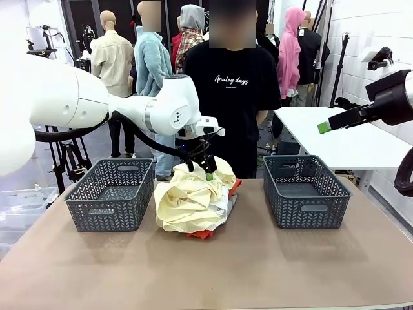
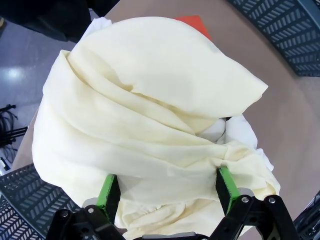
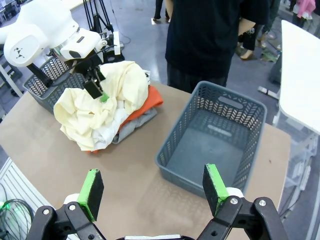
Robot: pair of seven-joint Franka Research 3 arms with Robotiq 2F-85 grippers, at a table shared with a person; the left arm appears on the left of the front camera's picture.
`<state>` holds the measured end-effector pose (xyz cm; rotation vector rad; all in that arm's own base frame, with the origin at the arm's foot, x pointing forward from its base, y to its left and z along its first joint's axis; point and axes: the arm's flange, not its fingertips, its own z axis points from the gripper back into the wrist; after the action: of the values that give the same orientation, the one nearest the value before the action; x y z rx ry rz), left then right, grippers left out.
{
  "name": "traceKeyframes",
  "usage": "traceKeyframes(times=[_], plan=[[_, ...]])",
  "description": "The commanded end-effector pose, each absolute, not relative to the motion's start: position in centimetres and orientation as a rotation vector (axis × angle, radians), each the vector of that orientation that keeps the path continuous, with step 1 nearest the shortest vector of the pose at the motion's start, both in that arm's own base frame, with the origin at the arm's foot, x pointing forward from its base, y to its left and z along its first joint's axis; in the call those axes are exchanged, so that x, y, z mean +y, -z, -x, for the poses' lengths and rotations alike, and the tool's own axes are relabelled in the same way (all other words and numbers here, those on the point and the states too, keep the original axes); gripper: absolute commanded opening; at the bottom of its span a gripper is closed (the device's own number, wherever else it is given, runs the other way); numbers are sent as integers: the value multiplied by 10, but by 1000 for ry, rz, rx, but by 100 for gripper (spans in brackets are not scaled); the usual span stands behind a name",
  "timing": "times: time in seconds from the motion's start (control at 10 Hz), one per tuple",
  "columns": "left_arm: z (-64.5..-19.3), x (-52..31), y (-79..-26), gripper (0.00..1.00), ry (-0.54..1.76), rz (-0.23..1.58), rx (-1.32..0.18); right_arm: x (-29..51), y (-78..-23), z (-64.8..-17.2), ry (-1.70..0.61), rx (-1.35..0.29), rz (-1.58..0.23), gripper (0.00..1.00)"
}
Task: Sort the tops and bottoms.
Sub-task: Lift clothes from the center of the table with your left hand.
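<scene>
The garments lie in one heap at the table's middle. A pale yellow garment (image 1: 190, 197) (image 2: 150, 100) (image 3: 95, 110) covers the top. Under it show an orange-red one (image 1: 233, 187) (image 3: 151, 99) (image 2: 192, 22), a white one (image 2: 235, 131) (image 3: 107, 134) and a light grey one (image 3: 136, 125). My left gripper (image 1: 200, 169) (image 2: 166, 185) is down on the heap's top, open, its green pads (image 2: 107, 192) straddling a fold of the yellow cloth. My right gripper (image 3: 152, 190) (image 1: 326, 127) hangs high at the right, open, with nothing between its fingers.
Two dark grey lattice baskets flank the heap, one at the left (image 1: 106, 216) and one at the right (image 1: 310, 216) (image 3: 175, 165), with nothing in either. A person in a black T-shirt (image 1: 235, 97) stands at the far edge. A white table (image 1: 342, 139) stands beyond the right basket.
</scene>
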<state>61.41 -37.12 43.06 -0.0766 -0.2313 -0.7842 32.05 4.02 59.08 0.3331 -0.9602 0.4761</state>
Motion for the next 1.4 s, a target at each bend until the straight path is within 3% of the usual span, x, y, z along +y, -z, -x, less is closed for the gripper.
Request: traceKeyframes(times=[0.0, 0.5, 1.3], plan=[[-612, -372, -429, 91, 787, 51, -204, 40, -590, -321, -473, -951, -341, 100], [-612, -365, -421, 0, 772, 44, -130, 40, -590, -321, -473, -951, -341, 100], [-609, -364, -452, 0, 760, 42, -122, 40, -590, -321, -473, -951, -341, 100]])
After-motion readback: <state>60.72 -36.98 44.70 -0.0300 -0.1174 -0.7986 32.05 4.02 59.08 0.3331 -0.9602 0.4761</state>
